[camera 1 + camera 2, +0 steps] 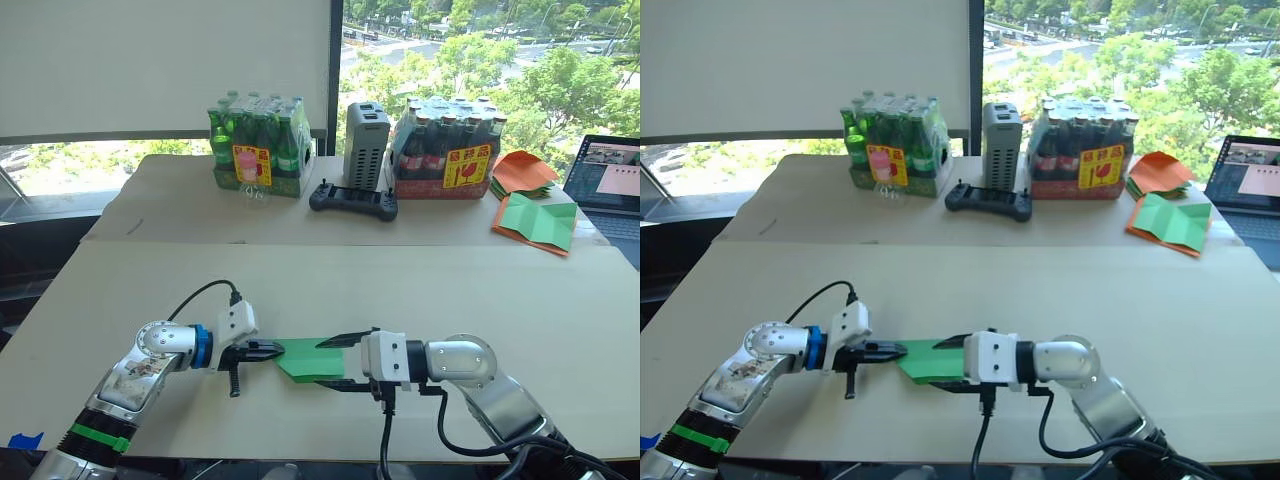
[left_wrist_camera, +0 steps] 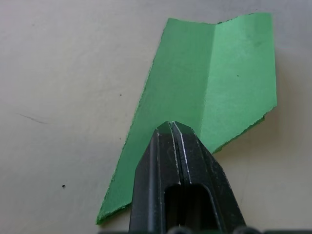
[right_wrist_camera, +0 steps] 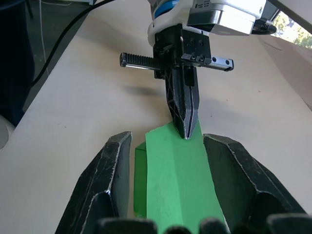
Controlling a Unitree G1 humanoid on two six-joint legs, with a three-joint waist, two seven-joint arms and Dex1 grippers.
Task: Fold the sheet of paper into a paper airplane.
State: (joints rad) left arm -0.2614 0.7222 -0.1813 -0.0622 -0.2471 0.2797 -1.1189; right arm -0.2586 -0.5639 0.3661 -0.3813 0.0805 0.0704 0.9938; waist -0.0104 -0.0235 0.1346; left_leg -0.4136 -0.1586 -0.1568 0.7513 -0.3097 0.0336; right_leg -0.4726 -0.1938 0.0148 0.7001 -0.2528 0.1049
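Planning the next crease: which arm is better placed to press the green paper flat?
Right, probably: the right gripper is open, straddling the sheet of paper, while the left gripper is shut on its tip.

The sheet of paper (image 1: 312,360) was bright green, folded into a narrow wedge with a lengthwise crease, and was held by the left gripper near the front edge of the bench (image 1: 400,280).

At the far side of the pale tabletop (image 1: 500,290), by the window, stand a shrink-wrapped pack of green bottles (image 1: 258,147) and a pack of dark bottles (image 1: 447,148), with a grey upright box (image 1: 365,145) between them. A black handheld controller (image 1: 353,199) lies just in front of the box. To the right lie orange sheets (image 1: 523,172), a green sheet bordered by orange paper (image 1: 538,222), and an open laptop (image 1: 608,185) at the edge.
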